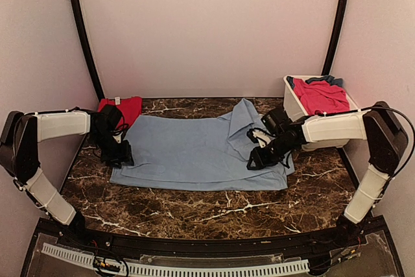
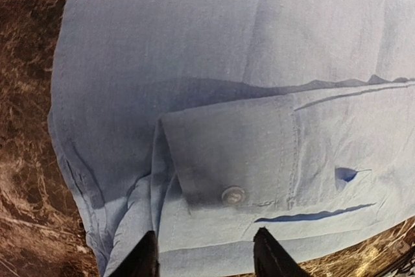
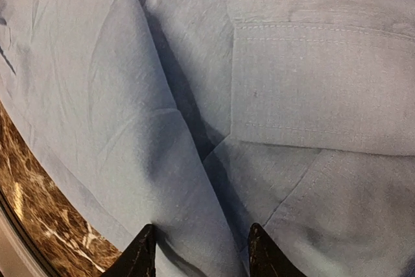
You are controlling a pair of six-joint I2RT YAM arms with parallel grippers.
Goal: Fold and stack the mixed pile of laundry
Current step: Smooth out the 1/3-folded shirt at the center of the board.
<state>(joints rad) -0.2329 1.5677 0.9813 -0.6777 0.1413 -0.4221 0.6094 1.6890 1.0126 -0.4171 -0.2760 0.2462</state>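
Note:
The large light-blue shirt lies spread flat on the marble table. My left gripper is open over its left edge; in the left wrist view its fingertips straddle the hem below a buttoned cuff. My right gripper is open over the shirt's right side, where the cloth is folded over; in the right wrist view its fingertips straddle a ridge of cloth beside a stitched panel of cloth. A folded red piece lies at the back left. A pink-red piece and a darker blue piece lie in the tub.
The white plastic tub stands at the back right, behind my right arm. Bare marble table shows in front of the shirt. Black frame posts rise at the back corners.

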